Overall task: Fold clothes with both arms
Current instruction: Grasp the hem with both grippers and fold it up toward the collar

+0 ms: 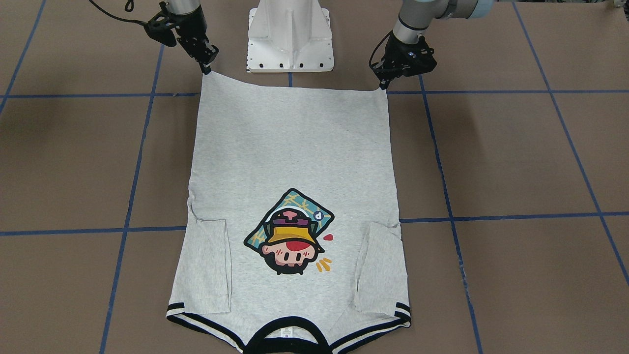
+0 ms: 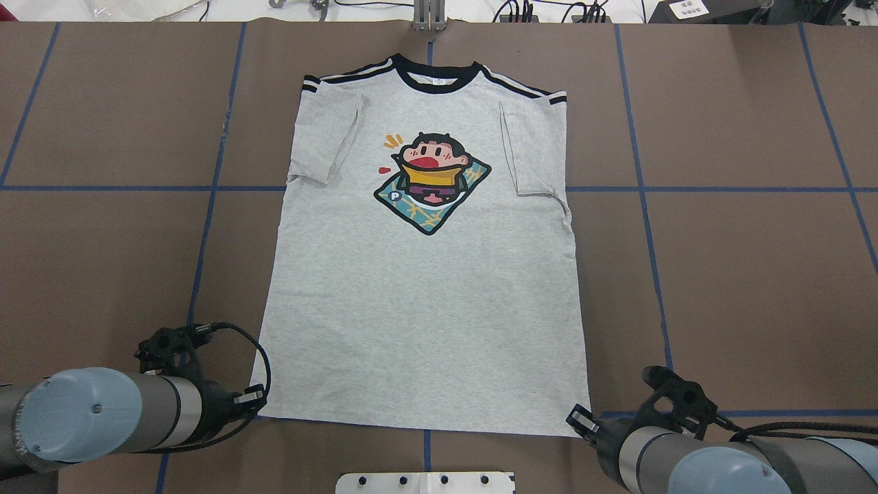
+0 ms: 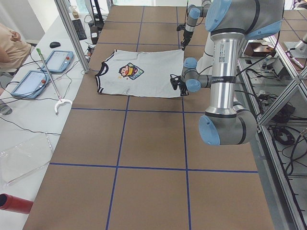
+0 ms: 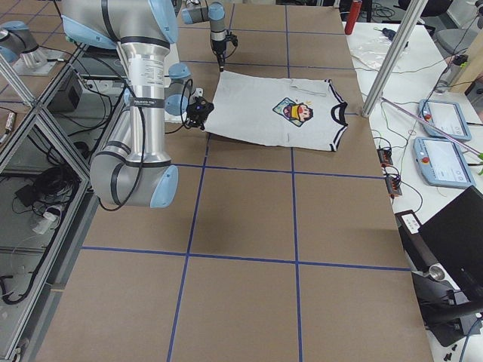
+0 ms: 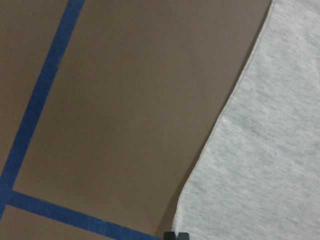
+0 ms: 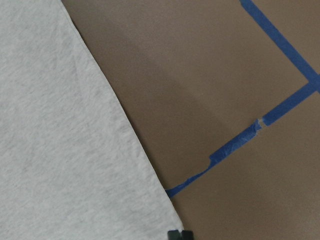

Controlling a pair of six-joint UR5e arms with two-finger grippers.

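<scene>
T-shirt (image 1: 295, 147), flat, sleeves folded in: I am pinching both hem corners, left gripper (image 1: 383, 86) and right gripper (image 1: 206, 69) clenched on cloth, for folding hem toward collar (image 1: 287, 340).

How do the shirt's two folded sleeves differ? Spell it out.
The sleeve on the robot's left has a clearly slanted inner edge; the sleeve on its right runs nearly straight. The left sleeve looks looser, the right sleeve flatter. Both are folded inward onto the shirt's front.
</scene>
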